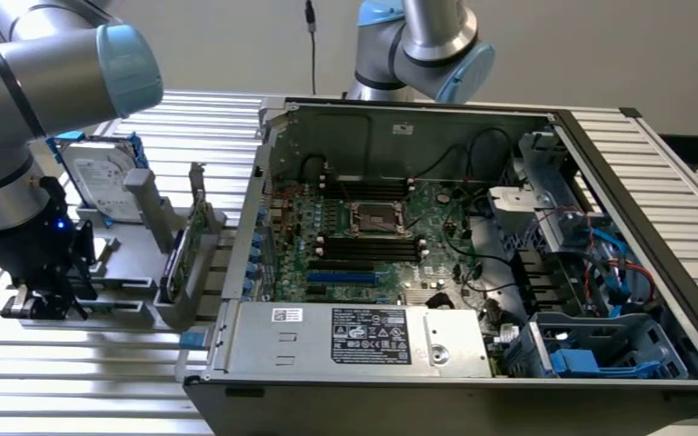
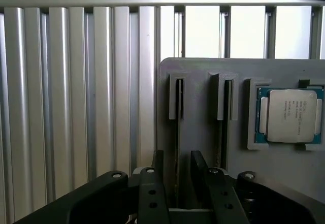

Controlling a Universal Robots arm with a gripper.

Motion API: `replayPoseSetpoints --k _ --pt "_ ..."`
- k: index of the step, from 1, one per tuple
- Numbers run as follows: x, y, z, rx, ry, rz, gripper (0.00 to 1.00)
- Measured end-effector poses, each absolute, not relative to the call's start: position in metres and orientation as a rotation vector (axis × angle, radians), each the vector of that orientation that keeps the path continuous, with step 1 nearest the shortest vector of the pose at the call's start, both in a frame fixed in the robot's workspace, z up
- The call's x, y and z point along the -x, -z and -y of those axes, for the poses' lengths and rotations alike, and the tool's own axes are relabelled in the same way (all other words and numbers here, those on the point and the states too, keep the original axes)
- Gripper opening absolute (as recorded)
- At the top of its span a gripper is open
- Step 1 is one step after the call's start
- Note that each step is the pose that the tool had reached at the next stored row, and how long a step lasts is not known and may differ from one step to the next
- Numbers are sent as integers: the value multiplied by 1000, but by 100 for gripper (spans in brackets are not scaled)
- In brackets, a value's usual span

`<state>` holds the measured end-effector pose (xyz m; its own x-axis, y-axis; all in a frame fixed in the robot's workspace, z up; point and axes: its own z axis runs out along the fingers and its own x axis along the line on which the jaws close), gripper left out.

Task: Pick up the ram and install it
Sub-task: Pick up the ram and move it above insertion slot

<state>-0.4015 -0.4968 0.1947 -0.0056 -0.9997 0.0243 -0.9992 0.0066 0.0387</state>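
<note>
Two-fingered black pincer (image 2: 177, 159), parted, straddles thin green ram stick (image 2: 177, 137) racked edge-up in grey slotted holder (image 2: 199, 132) for gripping.

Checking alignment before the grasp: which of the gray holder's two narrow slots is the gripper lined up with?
The slot farther from the CPU: the open gripper straddles it. The CPU-side slot lies outside it.

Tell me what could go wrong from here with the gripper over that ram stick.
The ram stands thin and edge-on inside the open gripper; a skewed close might tilt or jam it in the gray holder. A second slot sits close beside, so a finger might catch its wall. Jolting the holder could shift the CPU.
</note>
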Motion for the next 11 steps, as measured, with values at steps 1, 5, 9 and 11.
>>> replayPoseSetpoints --k 1,5,9,11 --pt "401 -195 497 -2183 16 2197 35" --pt "401 -195 497 -2183 16 2197 33" --pt "401 -195 497 -2183 16 2197 26" --pt "401 -195 497 -2183 16 2197 24"
